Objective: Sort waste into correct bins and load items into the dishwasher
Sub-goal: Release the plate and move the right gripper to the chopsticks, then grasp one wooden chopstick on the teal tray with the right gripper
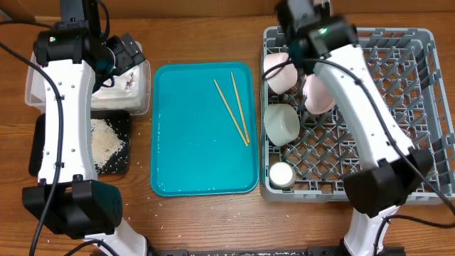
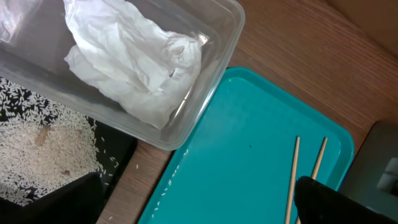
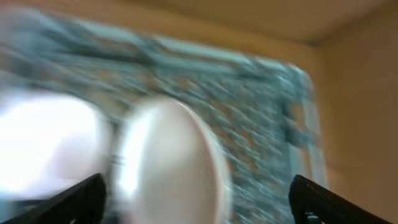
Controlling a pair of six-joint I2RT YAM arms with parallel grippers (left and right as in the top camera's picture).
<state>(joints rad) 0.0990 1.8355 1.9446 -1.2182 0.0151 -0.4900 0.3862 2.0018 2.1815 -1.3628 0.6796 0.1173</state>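
Observation:
The crumpled white napkin lies in the clear tub. Rice grains fill the black tray. Two chopsticks lie on the teal tray. In the grey rack stand the pink bowl, the pink plate, the greyish-white bowl and the white cup. My left gripper is open and empty above the tub's corner and the teal tray. My right gripper is open over the rack, with the blurred pink plate before its fingers.
A few loose rice grains lie on the teal tray's left edge and on the wooden table by the black tray. The right arm's white links cross above the rack. The right wrist view is motion-blurred.

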